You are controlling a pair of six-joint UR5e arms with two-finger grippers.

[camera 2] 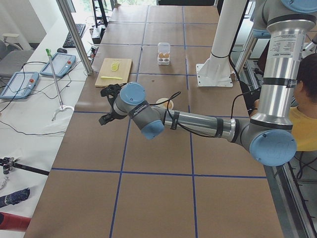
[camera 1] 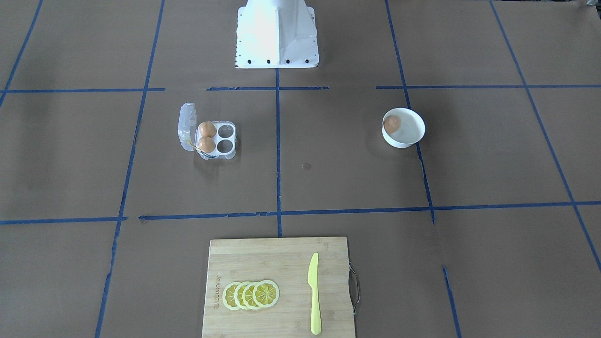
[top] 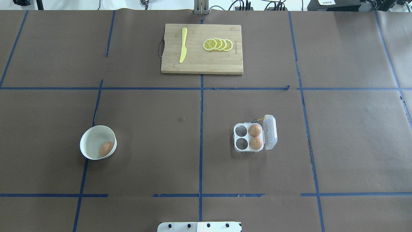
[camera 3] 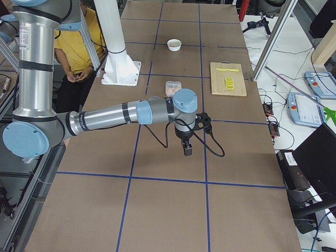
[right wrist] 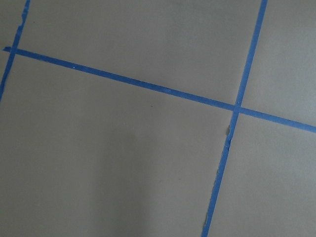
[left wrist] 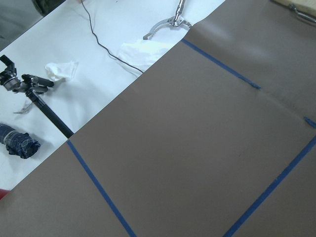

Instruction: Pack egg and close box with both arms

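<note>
The clear box [top: 249, 137] stands right of centre with its lid [top: 269, 132] open to the right. Two eggs [top: 254, 130] [top: 256, 143] fill the cells beside the lid, and the two left cells are bare. A third egg [top: 105, 149] lies in the white bowl [top: 93, 135] at the left. No arm shows in the overhead or front views. My left gripper [camera 2: 108, 106] shows only in the exterior left view, high above the table's left end. My right gripper [camera 3: 187, 150] shows only in the exterior right view, above the right end. Both are open.
A wooden cutting board [top: 199, 64] at the far middle carries several lemon slices [top: 218, 44] and a yellow knife [top: 183, 49]. The white base block [top: 199, 227] sits at the near edge. Blue tape lines cross the brown table cover.
</note>
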